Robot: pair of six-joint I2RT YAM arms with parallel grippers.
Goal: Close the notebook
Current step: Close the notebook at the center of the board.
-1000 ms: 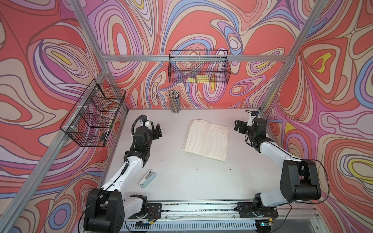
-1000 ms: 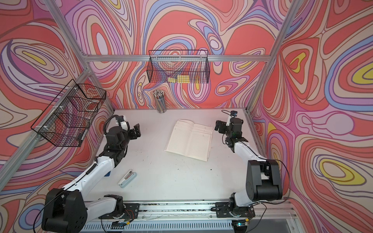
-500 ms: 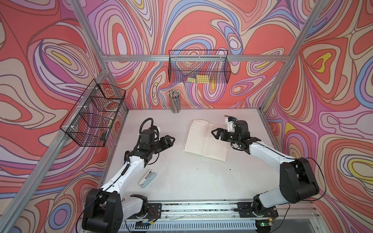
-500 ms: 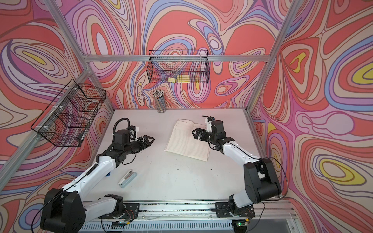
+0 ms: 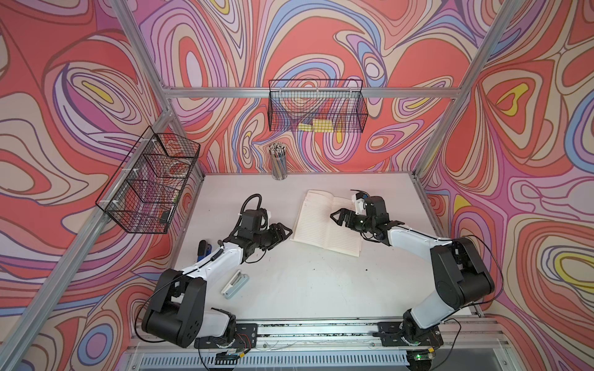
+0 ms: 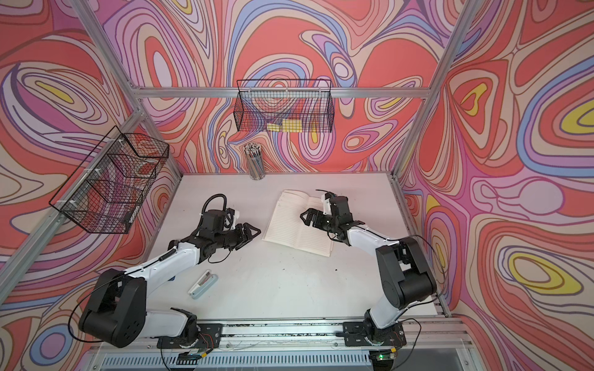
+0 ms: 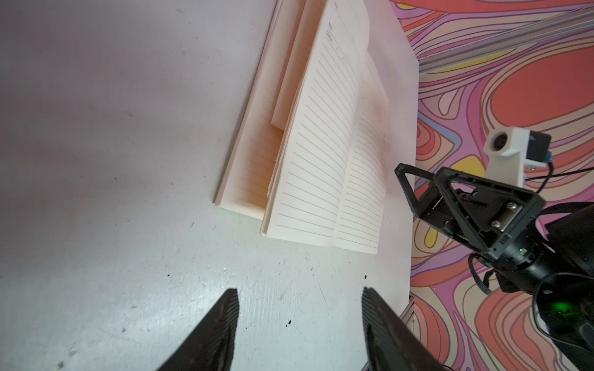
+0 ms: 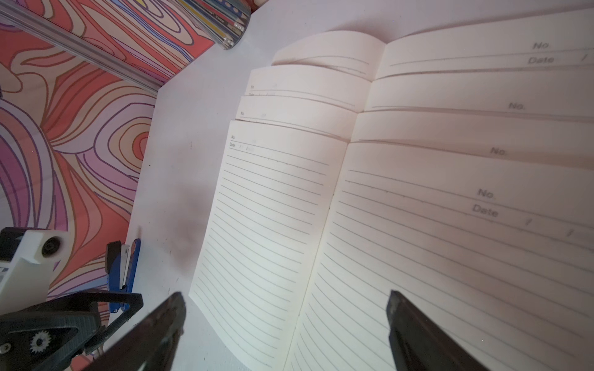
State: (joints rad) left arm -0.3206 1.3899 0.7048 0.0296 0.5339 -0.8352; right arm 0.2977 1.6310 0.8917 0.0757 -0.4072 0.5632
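I'm hovering left gripper (image 5: 285, 232) beside, right gripper (image 5: 336, 216) over the open notebook (image 5: 324, 225) — both released, empty; best catching the cover edge low.

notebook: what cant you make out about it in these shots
- Cover: hidden in every view, face down under the open notebook.
- Page nearest the right arm: partly covered by the right gripper in both top views, and cut off by the frame edge in the right wrist view.
- Any handwriting in the header fields: blurred in the right wrist view, too small in the top views.
- Far end: cut off by the frame edge in the left wrist view.
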